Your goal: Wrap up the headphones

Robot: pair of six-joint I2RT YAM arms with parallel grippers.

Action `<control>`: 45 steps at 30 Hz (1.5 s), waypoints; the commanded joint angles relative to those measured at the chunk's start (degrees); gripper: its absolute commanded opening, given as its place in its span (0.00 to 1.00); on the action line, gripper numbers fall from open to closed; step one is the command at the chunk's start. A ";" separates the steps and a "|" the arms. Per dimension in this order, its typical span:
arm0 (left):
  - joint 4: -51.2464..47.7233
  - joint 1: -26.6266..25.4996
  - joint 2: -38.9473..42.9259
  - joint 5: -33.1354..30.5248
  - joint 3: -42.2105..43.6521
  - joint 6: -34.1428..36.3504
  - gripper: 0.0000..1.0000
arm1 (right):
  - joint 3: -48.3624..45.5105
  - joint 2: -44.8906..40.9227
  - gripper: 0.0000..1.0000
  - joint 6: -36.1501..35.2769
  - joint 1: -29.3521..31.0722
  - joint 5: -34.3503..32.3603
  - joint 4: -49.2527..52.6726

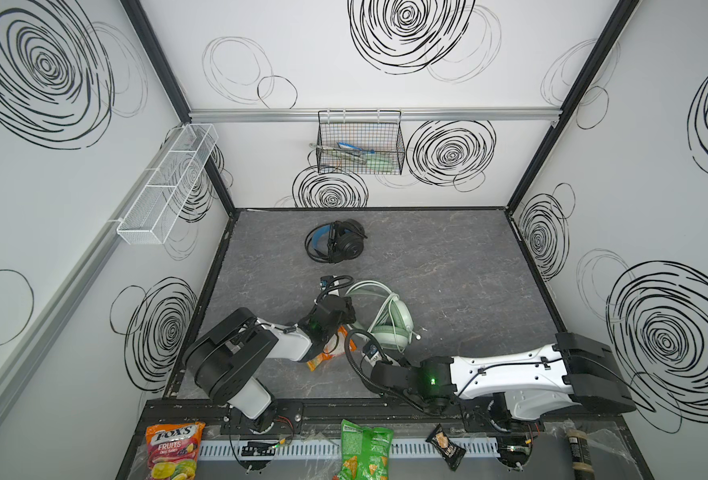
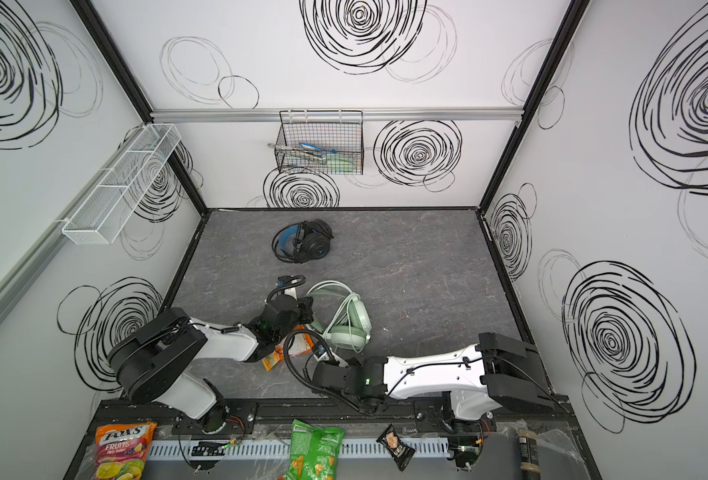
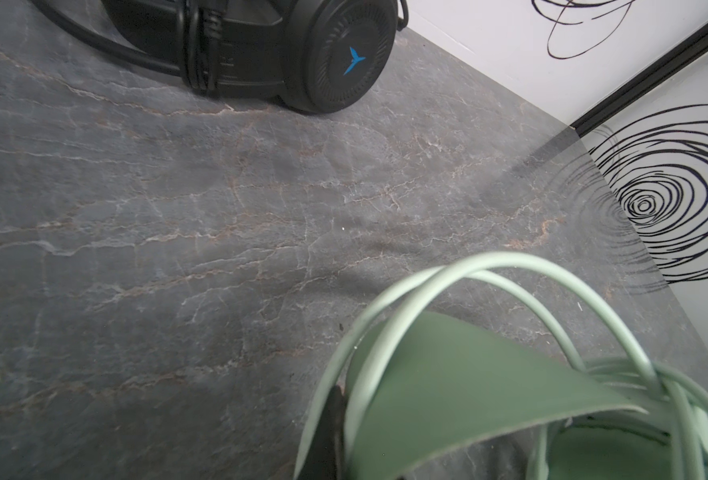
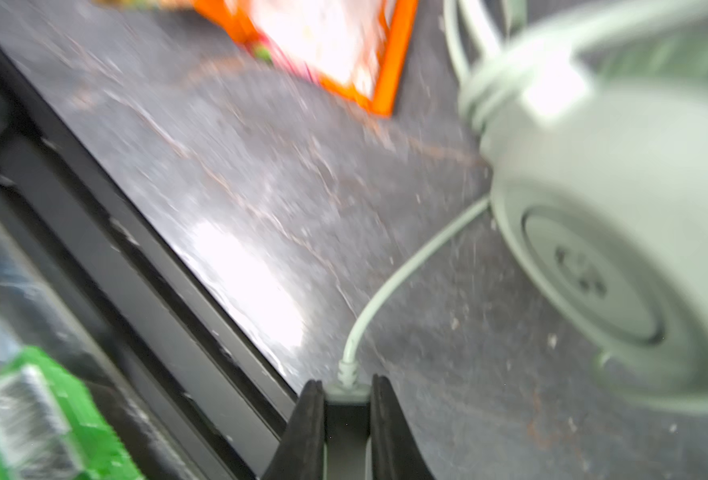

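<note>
Mint-green plastic catches the eye first: the mint-green headset lies on the grey veined table just beside the orange packet, on the right arm's side of it. The black headset sits well beyond the packet, toward the back wall, cable wound about it. Over the packet's far edge the left gripper is clenched at the green headband; one black finger presses by band and cord loops, though I cannot tell which it pinches. Near the packet, the right gripper grasps the plug of the pale cord, which curves back to the earcup
</note>
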State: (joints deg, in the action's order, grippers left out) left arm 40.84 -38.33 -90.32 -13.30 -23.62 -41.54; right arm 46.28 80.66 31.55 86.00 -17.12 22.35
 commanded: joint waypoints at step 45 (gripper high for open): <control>7.24 0.17 -0.82 4.11 0.14 1.79 0.00 | 22.42 13.67 0.00 -23.64 -28.06 -5.14 18.34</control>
State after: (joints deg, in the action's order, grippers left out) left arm 44.69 -38.28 -91.00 -10.02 -23.66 -40.07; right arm 66.92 94.08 7.66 58.43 -20.18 35.97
